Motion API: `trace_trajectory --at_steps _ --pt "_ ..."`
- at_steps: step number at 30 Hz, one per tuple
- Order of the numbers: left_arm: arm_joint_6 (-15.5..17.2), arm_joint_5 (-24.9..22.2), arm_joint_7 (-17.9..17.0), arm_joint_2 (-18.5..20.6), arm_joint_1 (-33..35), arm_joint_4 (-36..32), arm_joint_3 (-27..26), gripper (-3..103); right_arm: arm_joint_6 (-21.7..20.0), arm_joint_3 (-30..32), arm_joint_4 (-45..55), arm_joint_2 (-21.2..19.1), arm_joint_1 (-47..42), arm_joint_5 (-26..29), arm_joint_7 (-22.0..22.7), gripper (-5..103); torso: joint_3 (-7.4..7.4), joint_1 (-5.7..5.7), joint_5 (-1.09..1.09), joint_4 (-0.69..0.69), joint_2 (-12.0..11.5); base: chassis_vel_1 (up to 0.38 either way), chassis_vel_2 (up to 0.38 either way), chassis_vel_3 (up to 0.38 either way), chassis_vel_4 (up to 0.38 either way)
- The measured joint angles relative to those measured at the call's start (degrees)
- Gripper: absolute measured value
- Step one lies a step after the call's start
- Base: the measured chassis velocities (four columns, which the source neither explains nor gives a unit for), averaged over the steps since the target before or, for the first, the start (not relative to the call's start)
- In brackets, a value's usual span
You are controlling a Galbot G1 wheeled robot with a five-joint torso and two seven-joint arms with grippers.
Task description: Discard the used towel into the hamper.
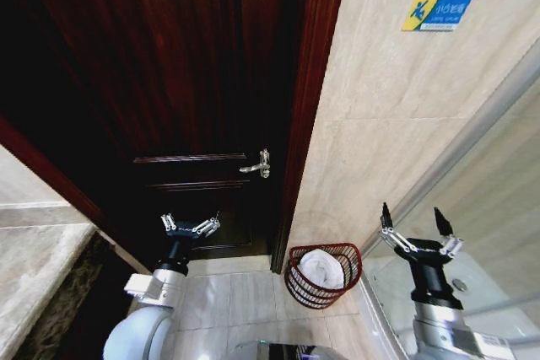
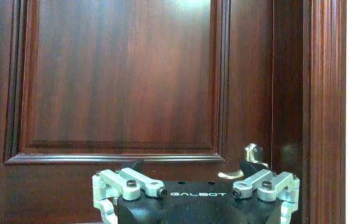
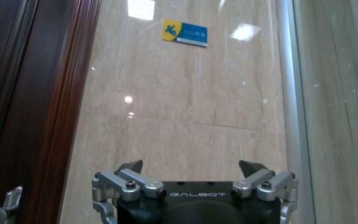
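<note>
The small round dark reddish-brown openwork hamper (image 1: 323,274) stands on the pale tiled floor (image 1: 236,301), tucked into the corner where the dark wooden door frame (image 1: 308,107) meets the beige marble wall (image 1: 396,115), with the glass shower partition (image 1: 498,174) just beside it. Inside it lies a crumpled white towel (image 1: 321,268), its bulk sitting below the rim, so the discarding step appears complete and nothing of the task seems left beyond the arms pulling clear. The left gripper (image 1: 191,226) is raised in front of the dark panelled wooden door (image 1: 169,82), below and to the left of the silver lever handle (image 1: 257,163), its fingers spread and holding nothing; the left wrist view confirms the parted, empty fingers facing the door panel. The right gripper (image 1: 415,228) is lifted to the right of the hamper, near the glass partition, its two dark fingertips wide apart and likewise empty; the right wrist view shows it facing the wall and a small blue-and-yellow sticker (image 3: 185,33). The hamper's base and far side are hard to make out through the weave, and how deep the towel reaches cannot be told. The grey stone counter (image 1: 38,267) at the left is cut off by the frame.
</note>
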Motion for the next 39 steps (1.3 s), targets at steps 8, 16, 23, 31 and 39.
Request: trace_trajectory --at_steps 8,16,23,31,39 --pt "0.00 0.00 0.00 0.00 0.00 0.00 0.00 100 0.00 0.00 -0.04 -0.01 0.00 0.00 -0.02 100 -0.35 -0.26 0.00 0.00 -0.58 0.000 0.000 0.000 0.000" --pt "0.00 0.00 0.00 0.00 0.00 0.00 0.00 100 0.00 0.00 -0.05 -0.01 0.00 0.02 -0.05 100 0.68 0.61 0.00 0.00 1.32 0.000 0.000 0.000 0.000" --pt "0.00 0.00 0.00 0.00 0.00 0.00 0.00 100 0.00 0.00 -0.05 -0.01 0.00 0.02 -0.06 100 1.75 1.51 0.00 0.00 3.30 0.000 0.000 0.000 0.000" --pt "0.00 0.00 0.00 0.00 0.00 0.00 0.00 100 0.00 0.01 -0.05 -0.01 0.00 0.02 -0.06 100 2.14 1.83 0.00 0.00 4.00 0.000 0.000 0.000 0.000" --pt "0.00 0.00 0.00 0.00 0.00 0.00 0.00 100 0.00 0.01 -0.05 -0.01 0.01 0.02 -0.06 100 2.14 1.85 0.00 0.00 3.98 0.022 -0.014 -0.012 0.014"
